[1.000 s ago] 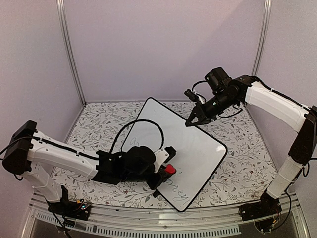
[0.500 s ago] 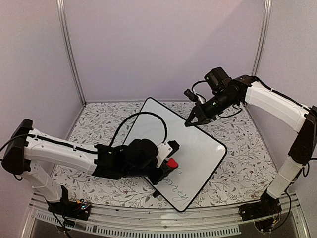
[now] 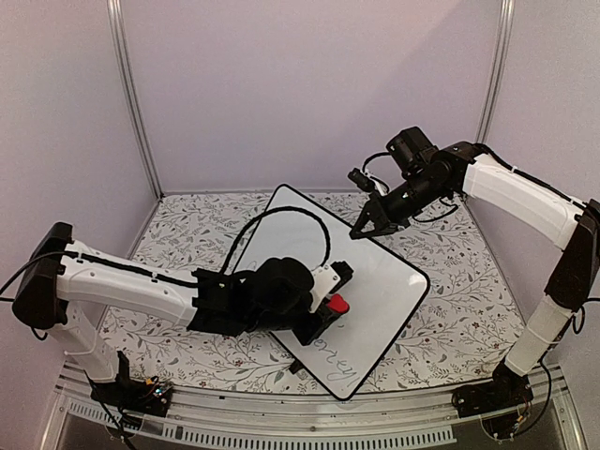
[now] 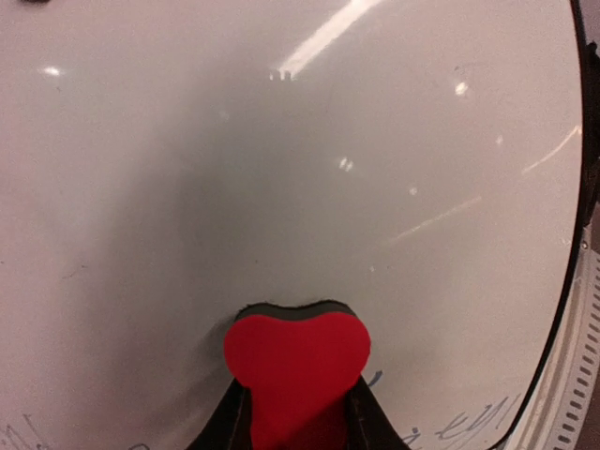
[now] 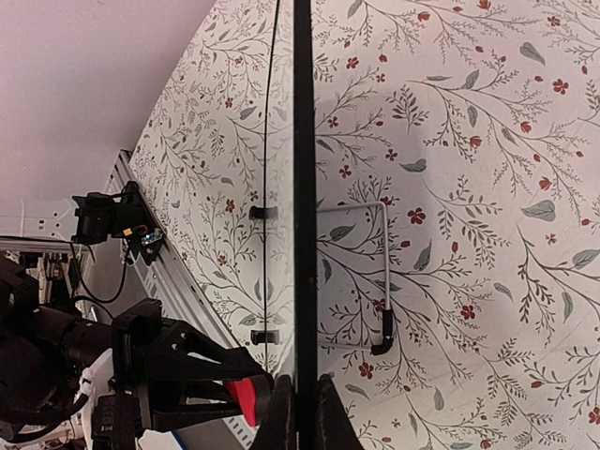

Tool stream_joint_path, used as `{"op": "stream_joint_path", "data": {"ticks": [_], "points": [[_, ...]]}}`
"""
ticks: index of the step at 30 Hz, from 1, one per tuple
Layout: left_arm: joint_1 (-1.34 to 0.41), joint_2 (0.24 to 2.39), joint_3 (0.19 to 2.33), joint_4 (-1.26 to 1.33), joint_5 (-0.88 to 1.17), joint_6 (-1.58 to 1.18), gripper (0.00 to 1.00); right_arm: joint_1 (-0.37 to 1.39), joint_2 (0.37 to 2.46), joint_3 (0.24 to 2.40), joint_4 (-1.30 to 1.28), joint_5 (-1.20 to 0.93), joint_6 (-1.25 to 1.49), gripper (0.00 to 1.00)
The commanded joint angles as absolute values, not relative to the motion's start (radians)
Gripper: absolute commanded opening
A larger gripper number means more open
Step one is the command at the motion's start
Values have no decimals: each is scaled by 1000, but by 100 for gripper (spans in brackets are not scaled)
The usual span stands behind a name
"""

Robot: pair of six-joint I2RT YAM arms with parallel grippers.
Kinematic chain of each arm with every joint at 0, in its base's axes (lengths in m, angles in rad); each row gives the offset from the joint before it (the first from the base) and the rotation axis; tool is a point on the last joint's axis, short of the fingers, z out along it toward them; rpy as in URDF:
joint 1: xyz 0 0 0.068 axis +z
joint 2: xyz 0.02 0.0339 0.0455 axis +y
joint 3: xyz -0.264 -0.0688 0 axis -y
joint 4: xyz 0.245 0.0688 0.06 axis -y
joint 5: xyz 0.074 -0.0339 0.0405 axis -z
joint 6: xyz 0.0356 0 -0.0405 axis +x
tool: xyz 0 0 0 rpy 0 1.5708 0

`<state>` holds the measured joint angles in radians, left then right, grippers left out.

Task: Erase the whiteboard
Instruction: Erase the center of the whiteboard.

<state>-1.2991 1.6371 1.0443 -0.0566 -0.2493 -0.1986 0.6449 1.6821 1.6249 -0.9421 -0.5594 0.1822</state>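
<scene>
The whiteboard point(image 3: 375, 281) lies tilted on the flowered table, with dark cursive writing left near its front corner point(image 3: 339, 361). My left gripper point(image 3: 330, 307) is shut on a red eraser point(image 3: 337, 304), pressed on the board's lower middle. In the left wrist view the eraser point(image 4: 298, 361) sits heart-shaped between the black fingers on the white board point(image 4: 281, 159), with writing just below right. My right gripper point(image 3: 362, 230) is shut on the board's far edge. Seen from the right wrist, its fingers point(image 5: 281, 412) clamp the black rim point(image 5: 302, 187) edge-on.
A wire stand point(image 5: 380, 272) shows under the board in the right wrist view. The flowered tablecloth point(image 3: 469, 309) surrounds the board. A metal rail point(image 3: 281, 417) runs along the near edge, and a black cable point(image 3: 281, 216) loops over the board from my left arm.
My left gripper has slid the eraser to the right and slightly up across the board, wiping away writing behind it. The right arm holds still.
</scene>
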Motion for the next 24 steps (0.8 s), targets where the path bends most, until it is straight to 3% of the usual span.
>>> {"op": "stream_joint_path", "data": {"ticks": [1, 24], "points": [[-1307, 1676, 1003, -72, -227, -227, 0, 672, 1706, 1640, -947, -575, 169, 0], [-1337, 1588, 845, -78, -245, -322, 0, 672, 1706, 1638, -947, -574, 169, 0]]}}
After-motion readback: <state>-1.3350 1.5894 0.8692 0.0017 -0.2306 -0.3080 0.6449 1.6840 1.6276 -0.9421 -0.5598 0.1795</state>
